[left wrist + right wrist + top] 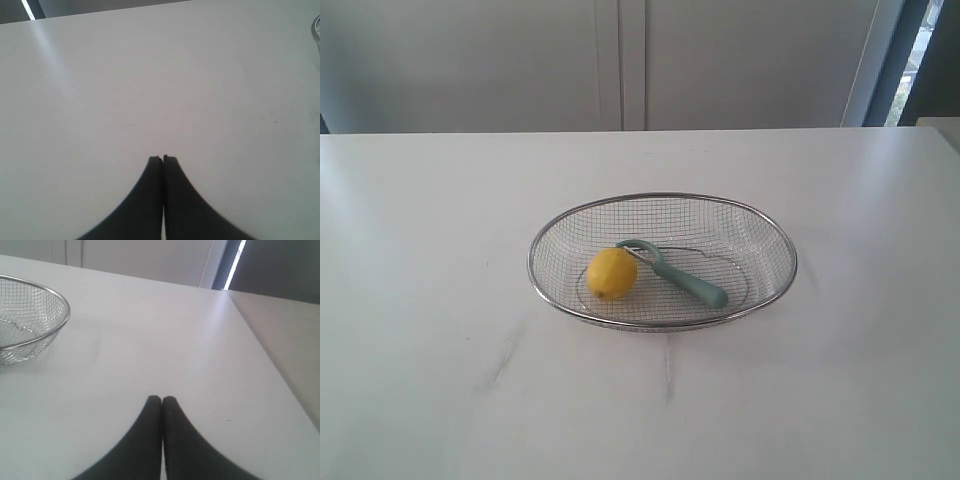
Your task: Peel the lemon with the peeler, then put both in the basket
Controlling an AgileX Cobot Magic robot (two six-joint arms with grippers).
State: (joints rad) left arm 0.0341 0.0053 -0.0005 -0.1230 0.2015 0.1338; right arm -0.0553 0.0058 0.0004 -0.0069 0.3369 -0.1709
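lemon (612, 272) and peeler (686, 278) lie touching in the basket (660, 196), handle slanting toward the right arm's side; left fingers (145, 200) and right fingers (145, 440) sit pressed together, empty.

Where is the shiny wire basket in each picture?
Exterior view: the basket sits mid-table, holding the lemon and the peeler.
Left wrist view: only a sliver of the basket peeks in at the frame's edge.
Right wrist view: one end of the basket shows, cut off by the frame.
Shared landmark: the white table under it.
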